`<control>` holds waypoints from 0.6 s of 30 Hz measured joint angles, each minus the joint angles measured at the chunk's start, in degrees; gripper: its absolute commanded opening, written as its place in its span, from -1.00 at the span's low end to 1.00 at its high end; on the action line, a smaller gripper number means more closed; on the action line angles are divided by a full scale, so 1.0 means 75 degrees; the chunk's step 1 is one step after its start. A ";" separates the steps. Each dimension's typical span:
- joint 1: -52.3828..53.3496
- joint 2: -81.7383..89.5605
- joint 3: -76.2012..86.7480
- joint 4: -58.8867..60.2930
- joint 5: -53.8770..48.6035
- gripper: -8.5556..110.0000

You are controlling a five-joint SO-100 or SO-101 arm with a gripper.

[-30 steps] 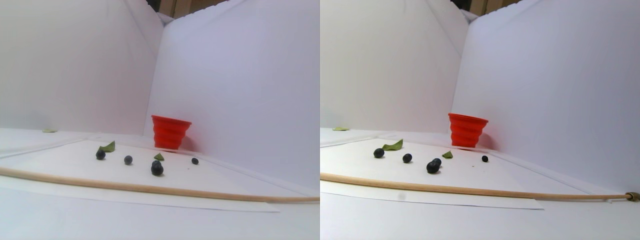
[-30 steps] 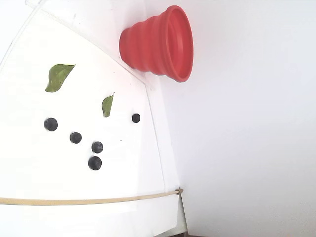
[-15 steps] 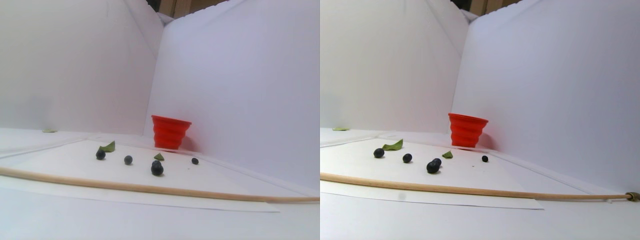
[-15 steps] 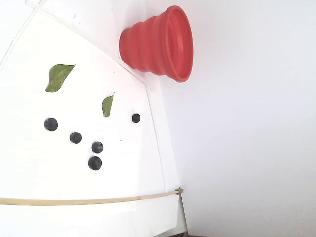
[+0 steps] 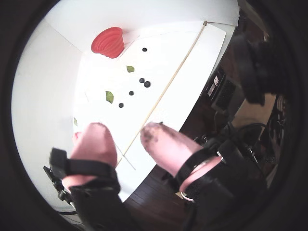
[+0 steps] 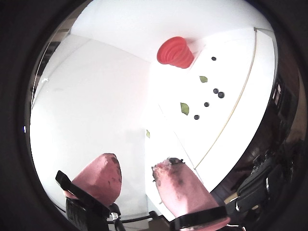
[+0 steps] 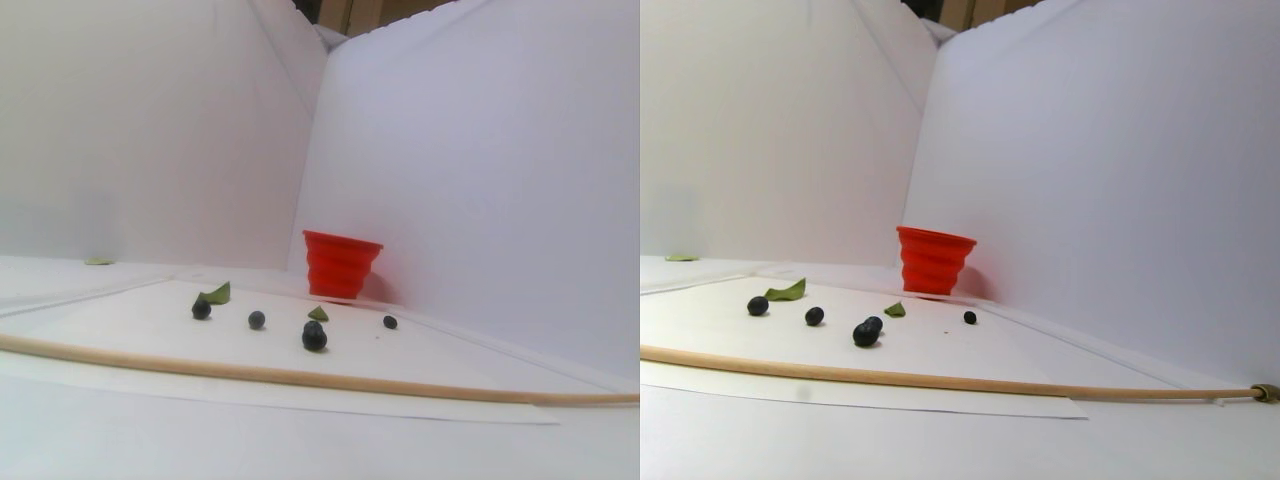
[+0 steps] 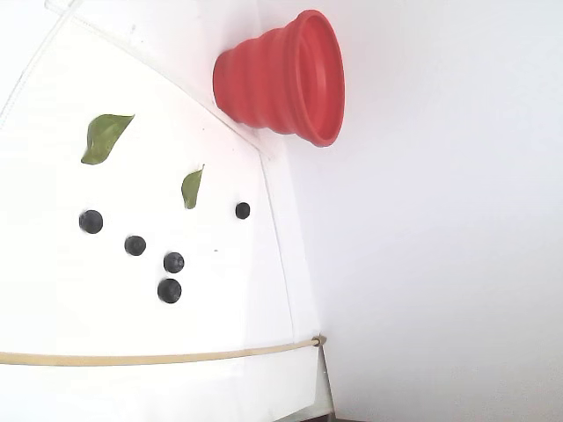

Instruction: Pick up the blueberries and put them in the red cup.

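Up above the desk (image 8: 53, 378), well back from the work area, the gripper (image 5: 126, 135) hangs with its two pink fingers (image 5: 96, 142) spread apart and nothing between them; both wrist views show the gap bare.

Nothing on the sheet has moved over the last second. Five blueberries (image 8: 169, 290) lie loose in the same scatter as before in the fixed view: four in a loose diagonal run, one apart (image 8: 242, 210) nearer the red cup (image 8: 281, 79). That cup stands upright against the white backdrop, beyond the berries in the stereo pair view (image 7: 340, 265), and I can see partly into it from the wrist views. Two green leaves (image 8: 104, 136) lie among the berries, touching none of them as far as I can tell, and a thin wooden stick (image 8: 158, 358) lies across the near side of the sheet, between the arm and the fruit.

Since the scene matches the earlier frames berry for berry, I'd judge the task has not begun: no berry is held, and the arm is only poised to reach. Its first move will have to carry it over the stick and down onto one of these small round things, which look likely to roll if nudged.
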State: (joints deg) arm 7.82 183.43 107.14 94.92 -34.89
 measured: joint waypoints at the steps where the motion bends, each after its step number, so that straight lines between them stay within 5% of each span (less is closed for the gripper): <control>1: 0.0000 -0.0047 0.0059 -0.0012 -0.0117 -0.62; 18: 0.0305 -0.0621 0.0914 -0.0539 -0.1887 -0.62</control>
State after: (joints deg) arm 10.11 178.77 113.99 90.88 -49.04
